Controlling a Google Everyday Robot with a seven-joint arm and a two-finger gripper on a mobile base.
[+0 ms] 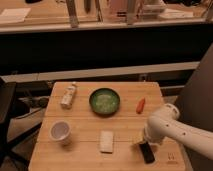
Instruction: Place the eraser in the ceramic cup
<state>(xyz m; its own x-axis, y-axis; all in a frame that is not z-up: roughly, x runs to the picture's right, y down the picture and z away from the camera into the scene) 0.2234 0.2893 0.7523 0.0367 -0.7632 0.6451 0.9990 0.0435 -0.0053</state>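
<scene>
Near the front right corner of the wooden table [82,159] lies the eraser [148,155], a small black oblong block flat on the boards, its long side running roughly from the back toward the front edge. Right above its far end hangs the gripper [143,144], pointing down at the tabletop with its jaws spread wide. Nothing is pinched between them. The gripper's tip and the eraser's upper end run together in this view, so I cannot tell whether they touch. The white arm [176,131] reaches in from the right edge and bends at a rounded joint just above and to the right of the eraser.

To the left of the eraser, apart from it, a pale whitish flat pad [106,141] lies at about the middle of the table's front half. Further left, well apart from the eraser and near the table's left side, stands the ceramic cup [60,132], white, round and upright with its mouth facing up. Behind the pad sits a dark green bowl [104,101] with something pale green inside. A small red-orange object [140,105] lies to the right of the bowl, behind the arm's joint. A small light-coloured bottle [68,95] lies on its side at the back left.
</scene>
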